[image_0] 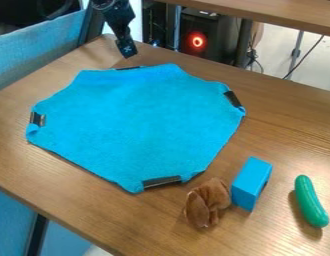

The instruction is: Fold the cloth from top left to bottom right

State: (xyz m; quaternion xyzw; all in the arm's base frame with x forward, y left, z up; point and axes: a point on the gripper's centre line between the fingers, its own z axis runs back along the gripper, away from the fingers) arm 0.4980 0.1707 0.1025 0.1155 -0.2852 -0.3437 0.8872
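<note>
Cloth (137, 120) is lying flat on the table (288, 130), its far edge near the gripper (127, 49); whether the jaws are standing apart or together, one cannot tell. Rightward, a brown plush toy (209, 200), blue block (250, 184) and green cucumber (310, 201) are resting.

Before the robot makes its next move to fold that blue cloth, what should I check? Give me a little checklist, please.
1. Cloth spread out, unfolded: ok.
2. Gripper at the cloth's top side: ok, just beyond the edge.
3. Gripper has hold of the cloth: not ok, it is apart from it.
4. Brown thing, block and cucumber off the cloth: ok.
5. Dark strips at the cloth's edges, like the lower one, loose enough to fold: cannot tell.
</note>
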